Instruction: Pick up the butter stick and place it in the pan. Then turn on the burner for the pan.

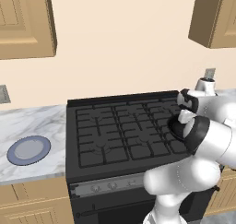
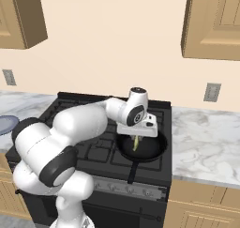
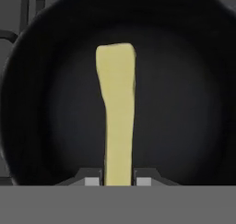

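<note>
Fingers (image 3: 92, 180) pinch butter stick (image 3: 117, 112) above pan (image 3: 184, 103) on stovetop (image 1: 120, 126).

No readable text anywhere

The stove (image 1: 124, 131), its knob panel (image 2: 131, 188), the cabinets (image 1: 25, 22), the wall outlets (image 2: 212, 92) and the plate (image 1: 28, 150) on the tabletop (image 2: 206, 142) bear no letters, numbers, brands or signs.

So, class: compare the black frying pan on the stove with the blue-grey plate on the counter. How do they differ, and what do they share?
The pan is black; the plate is blue-grey. The pan has a straight handle; the plate has none. The pan sits on the stovetop grates; the plate lies on the marble counter. The gripper holds the butter stick over the pan; the plate is bare. Both are round and shallow.
</note>
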